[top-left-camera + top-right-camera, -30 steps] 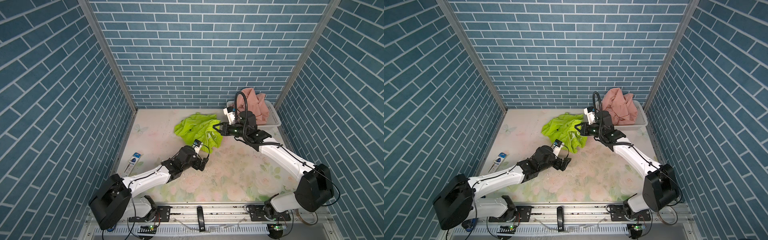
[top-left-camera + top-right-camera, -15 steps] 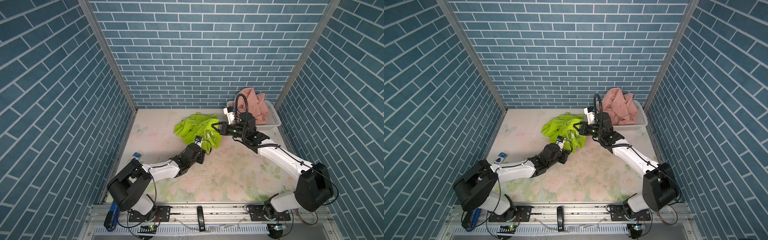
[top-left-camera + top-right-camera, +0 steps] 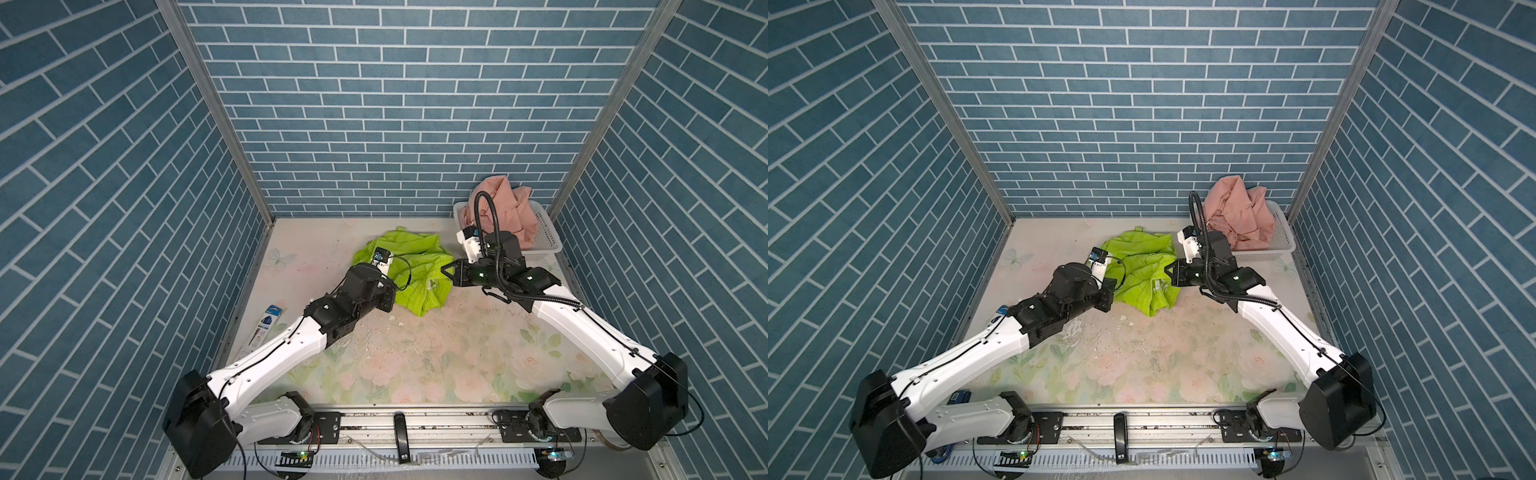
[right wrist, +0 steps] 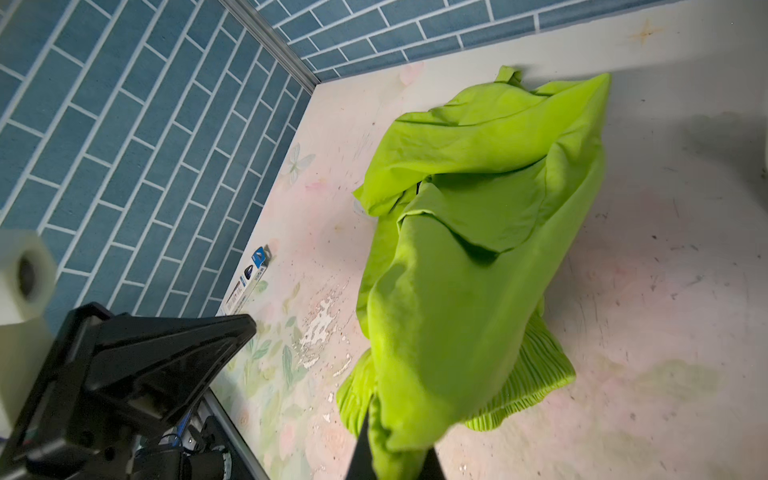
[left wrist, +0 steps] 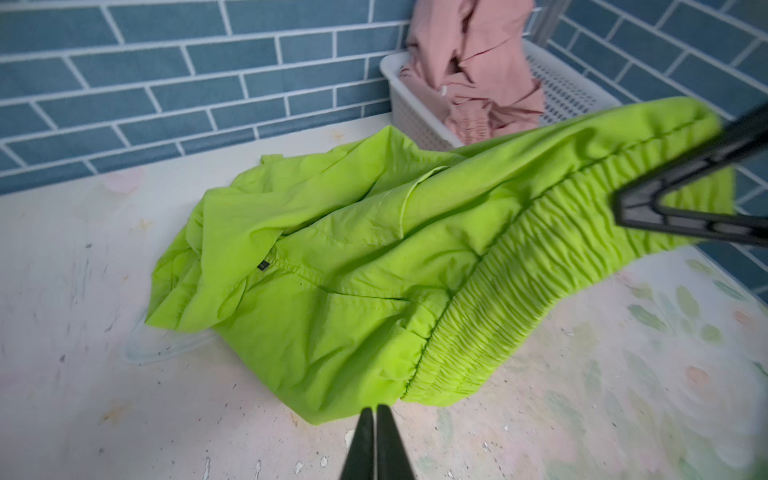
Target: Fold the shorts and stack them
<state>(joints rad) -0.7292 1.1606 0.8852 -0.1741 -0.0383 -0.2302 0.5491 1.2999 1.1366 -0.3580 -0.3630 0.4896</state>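
The left gripper [image 5: 376,412] has just shut its jaws above the edge of the green shorts [image 3: 415,299] on the table [image 3: 457,353]; whether cloth is caught is unclear. The right gripper [image 4: 395,455] stays clamped on their raised waistband [image 5: 540,257], so spreading can likely start

The left gripper [image 5: 375,411] has its two black fingers [image 5: 361,440] closed to a thin slit above the near hem of the crumpled lime-green thin-fabric shorts [image 5: 332,257], which spread ahead of it over the scuffed floral table [image 5: 83,353]. Their gathered elastic waistband [image 5: 519,291] rises off the surface ahead and to the tool's right, up to the right gripper [image 5: 631,210], black and triangular against the band. Beyond that, salmon-pink fabric shorts [image 5: 478,62] are heaped in a white perforated plastic basket [image 5: 415,112] by the blue brick-pattern wall [image 5: 166,83].
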